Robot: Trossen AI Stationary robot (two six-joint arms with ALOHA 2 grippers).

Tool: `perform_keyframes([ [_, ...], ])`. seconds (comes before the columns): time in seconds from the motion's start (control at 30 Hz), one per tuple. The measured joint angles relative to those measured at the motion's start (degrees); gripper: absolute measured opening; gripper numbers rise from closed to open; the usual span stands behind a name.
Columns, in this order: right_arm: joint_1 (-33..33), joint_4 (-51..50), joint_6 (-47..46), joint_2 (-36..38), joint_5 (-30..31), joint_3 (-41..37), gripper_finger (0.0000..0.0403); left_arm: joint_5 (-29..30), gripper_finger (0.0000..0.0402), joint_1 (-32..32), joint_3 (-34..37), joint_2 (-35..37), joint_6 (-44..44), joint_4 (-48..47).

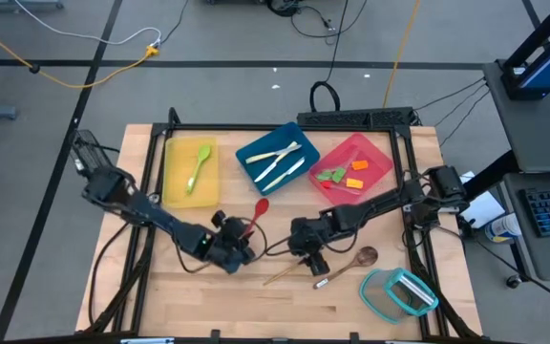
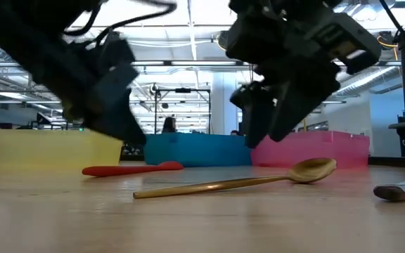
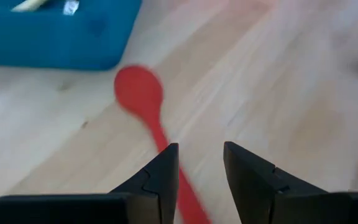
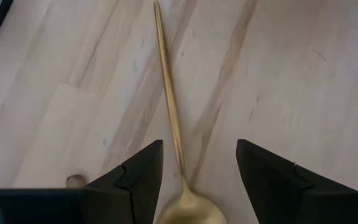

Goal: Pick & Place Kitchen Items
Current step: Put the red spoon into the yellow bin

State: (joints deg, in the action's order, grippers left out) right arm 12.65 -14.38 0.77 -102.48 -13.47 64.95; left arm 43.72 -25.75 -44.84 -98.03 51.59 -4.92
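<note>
Both arms are lining up picks. The left gripper [image 3: 201, 163], fingers parted and empty, straddles the red spoon [image 3: 143, 99] lying on the tabletop [image 1: 179, 287]. The right gripper [image 4: 199, 163], also open, hovers over the gold spoon [image 4: 168, 99]. Next: descend and close.

Even bright overhead light, soft shadows; the low view's near arms and the left wrist view are blurred.

Red spoon [image 3: 143, 99] handle hidden by left jaws; gold spoon [image 4: 169, 106] bowl cut off.
</note>
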Motion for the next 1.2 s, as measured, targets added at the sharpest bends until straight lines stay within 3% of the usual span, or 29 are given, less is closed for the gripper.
perform_keyframes([
  [0.17, 0.6, 6.6, -2.7, 0.0, 0.0, -4.4, 0.0196, 4.6, 0.0131, -1.9, 0.0, -6.4, 6.7, 0.8],
  [0.43, -0.2, 9.3, -1.6, 0.0, 0.0, -4.8, 0.0196, 7.4, 0.0131, -2.4, -0.2, -13.7, 13.2, 2.2],
  [0.87, -0.4, 13.5, 0.4, 0.0, -0.1, -4.8, 0.0196, 5.8, 0.0129, -2.0, -0.1, -14.1, 18.0, 0.6],
  [1.07, -0.4, 13.3, 0.5, 0.0, -0.1, -4.8, 0.0196, 5.0, 0.0051, -2.2, -0.2, -14.1, 23.4, -4.5],
  [1.2, -0.4, 13.4, 1.5, 0.0, -0.1, -4.8, 0.0196, 5.2, 0.0050, -2.2, -0.2, -14.1, 23.5, -4.2],
])
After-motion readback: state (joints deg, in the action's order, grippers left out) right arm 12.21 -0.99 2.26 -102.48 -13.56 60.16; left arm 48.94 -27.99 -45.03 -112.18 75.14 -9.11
